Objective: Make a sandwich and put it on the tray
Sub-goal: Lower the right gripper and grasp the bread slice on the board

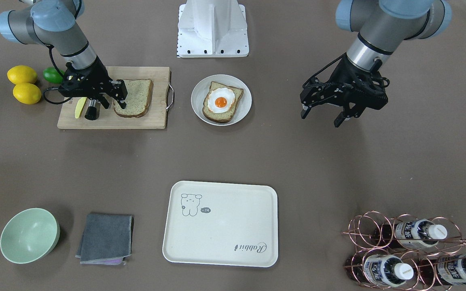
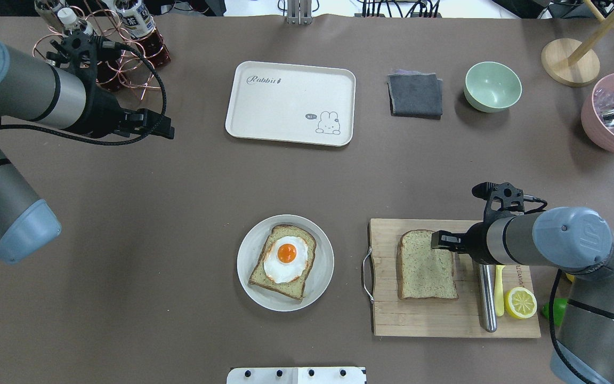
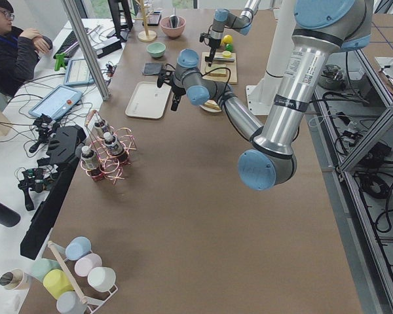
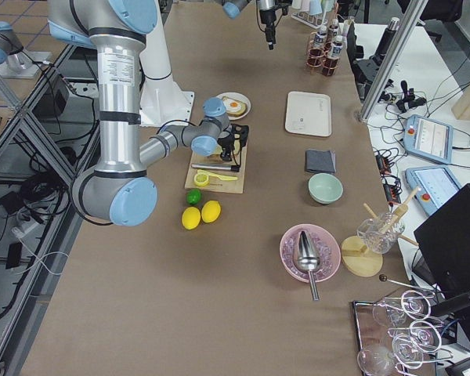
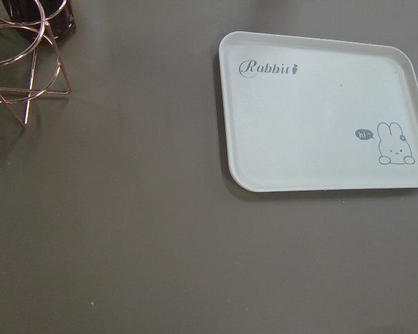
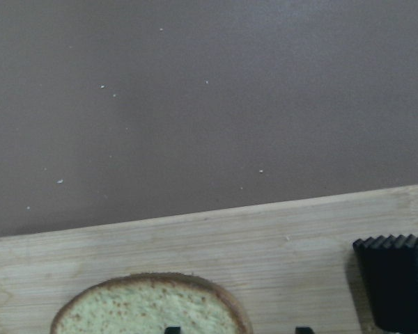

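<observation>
Bottles point(image 1: 417, 233): nearest, racked at counter's point(image 1: 257, 153) front corner.
Right pincer point(image 1: 113, 99): spread, empty, at edge of bread slice 1 point(image 1: 136, 97) on cutting board point(image 1: 152, 117).
Plate point(image 1: 245, 101): bread slice 2 point(image 1: 225, 117) topped with egg point(image 1: 221, 103).
Tray point(image 1: 221, 226): before plate, well apart.
Left pincer point(image 1: 323, 117): spread, empty, above counter.

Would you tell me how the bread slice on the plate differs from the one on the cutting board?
The plate slice carries a fried egg; the board slice is bare. The plate slice lies skewed on its round plate; the board slice sits square with the edges of the board. Both are speckled tan, dark-crusted and lying flat.
</observation>
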Tool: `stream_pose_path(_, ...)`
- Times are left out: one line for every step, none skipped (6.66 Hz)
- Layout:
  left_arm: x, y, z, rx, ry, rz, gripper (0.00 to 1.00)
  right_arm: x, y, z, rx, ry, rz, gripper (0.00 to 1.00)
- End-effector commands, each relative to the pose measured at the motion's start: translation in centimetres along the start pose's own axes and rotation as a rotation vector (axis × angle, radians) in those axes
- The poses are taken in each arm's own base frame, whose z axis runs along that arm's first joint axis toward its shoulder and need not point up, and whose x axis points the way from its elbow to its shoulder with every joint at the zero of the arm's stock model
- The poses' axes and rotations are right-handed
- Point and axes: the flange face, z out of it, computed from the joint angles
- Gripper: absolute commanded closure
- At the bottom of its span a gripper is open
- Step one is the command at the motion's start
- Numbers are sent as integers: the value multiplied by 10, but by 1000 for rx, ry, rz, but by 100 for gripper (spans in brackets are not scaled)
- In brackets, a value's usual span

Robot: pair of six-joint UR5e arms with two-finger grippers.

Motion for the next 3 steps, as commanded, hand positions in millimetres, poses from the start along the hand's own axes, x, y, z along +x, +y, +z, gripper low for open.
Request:
stream_pose_path(1,0,0,0,2,2,3,-2,4,2,-3,-1,-9,58)
stream_pose_path(0,0,-1,0,2,2,3,-3,7,3,-8,-1,-14,69)
stream_pose_path(1,0,-1,2,2,2,3,-5,8,1,-9,-6,-19,80)
